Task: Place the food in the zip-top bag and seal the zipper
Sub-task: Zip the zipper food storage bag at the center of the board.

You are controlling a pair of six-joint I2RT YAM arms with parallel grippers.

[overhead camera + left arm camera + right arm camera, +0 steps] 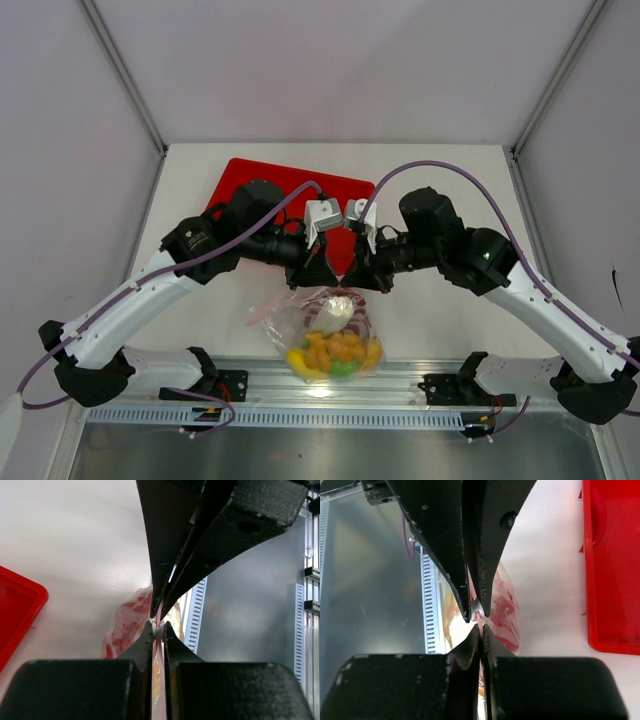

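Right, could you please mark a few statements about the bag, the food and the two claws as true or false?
1. The left claw and the right claw are both shut on the zipper. True.
2. The food lies on the red tray. False: it is inside the zip-top bag.
3. The two claws meet tip to tip at the bag's mouth. True.
4. The bag rests on the tray. False: it sits between the tray and the arm bases, apart from the tray.
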